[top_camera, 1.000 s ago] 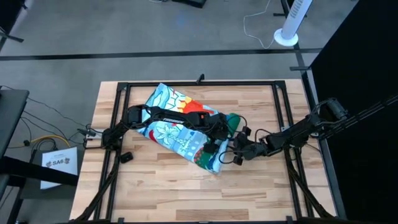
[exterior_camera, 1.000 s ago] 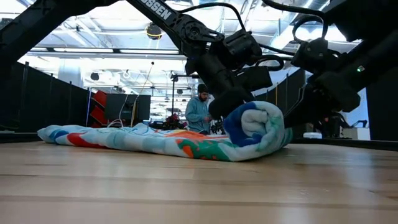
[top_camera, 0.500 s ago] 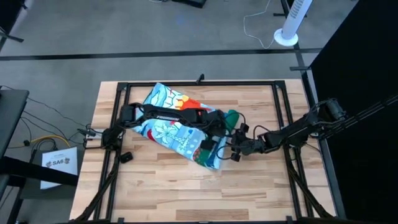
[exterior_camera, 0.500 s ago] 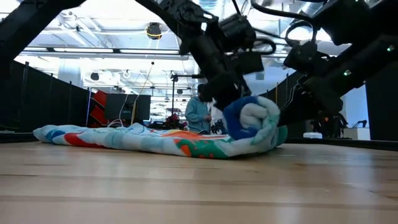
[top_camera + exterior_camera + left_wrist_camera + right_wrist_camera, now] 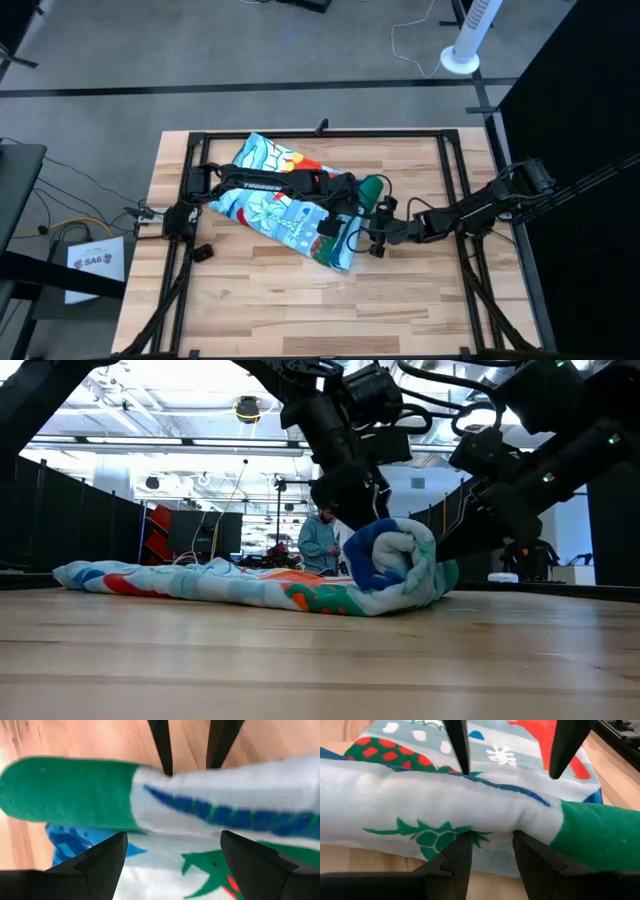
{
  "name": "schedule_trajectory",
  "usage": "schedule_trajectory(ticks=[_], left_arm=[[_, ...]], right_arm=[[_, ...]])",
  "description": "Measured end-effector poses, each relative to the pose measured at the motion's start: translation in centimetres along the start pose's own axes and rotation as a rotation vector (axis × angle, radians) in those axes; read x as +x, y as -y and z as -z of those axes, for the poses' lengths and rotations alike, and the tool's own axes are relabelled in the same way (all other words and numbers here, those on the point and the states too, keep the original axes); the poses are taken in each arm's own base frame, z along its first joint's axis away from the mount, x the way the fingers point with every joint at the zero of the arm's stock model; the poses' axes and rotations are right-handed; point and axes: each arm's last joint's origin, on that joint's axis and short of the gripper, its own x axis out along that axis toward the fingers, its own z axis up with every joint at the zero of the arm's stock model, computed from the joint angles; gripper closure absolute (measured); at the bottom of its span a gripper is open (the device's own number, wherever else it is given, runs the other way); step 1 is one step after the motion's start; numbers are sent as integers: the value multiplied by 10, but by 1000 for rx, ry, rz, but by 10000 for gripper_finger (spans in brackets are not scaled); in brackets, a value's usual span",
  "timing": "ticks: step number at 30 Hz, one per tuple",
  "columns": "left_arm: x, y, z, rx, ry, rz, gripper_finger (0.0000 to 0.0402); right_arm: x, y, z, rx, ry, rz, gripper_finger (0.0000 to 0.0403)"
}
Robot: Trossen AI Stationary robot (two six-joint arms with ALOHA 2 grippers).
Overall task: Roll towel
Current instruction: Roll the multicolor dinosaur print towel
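The towel (image 5: 275,190), light blue and white with a colourful print, lies slantwise on the wooden table. Its left part is spread flat. Its right end is wound into a thick roll (image 5: 395,565) that rests on the flat part. My left gripper (image 5: 172,840) reaches in from the left over the flat cloth and stands open at the roll's left side. My right gripper (image 5: 492,842) comes from the right and is shut on the roll's outer cloth. The two grippers face one another across the roll (image 5: 352,225). My left gripper has its open fingertips (image 5: 120,842) at the roll's lower side, over the flat cloth; I cannot tell whether they touch it. My right gripper pinches a pucker of the roll's outer layer (image 5: 492,822), beside the green end, between its two fingers. The fingers come almost level from the table's right and point across the roll. The roll stays down on the flat part of the towel.
A black frame rail (image 5: 320,133) runs round the tabletop. A small black part (image 5: 203,250) lies near the left edge. Bare wood (image 5: 300,310) stretches along the near side. A person (image 5: 320,545) stands in the room behind the table.
Both grippers have gone a little toward the table's left and far edges with the roll between them. The roll still rests on the flat cloth and now sits slightly farther left, while the spread left part has stayed where it was.
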Motion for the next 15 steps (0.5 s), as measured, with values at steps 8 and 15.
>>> schedule_trajectory(ticks=[8,15], left_arm=[[17,-2,8,-21,31,-12,95],[43,8,9,9,60,27,95]], right_arm=[[-3,-4,1,-11,3,-17,270],[-3,-4,3,10,-18,-16,270]])
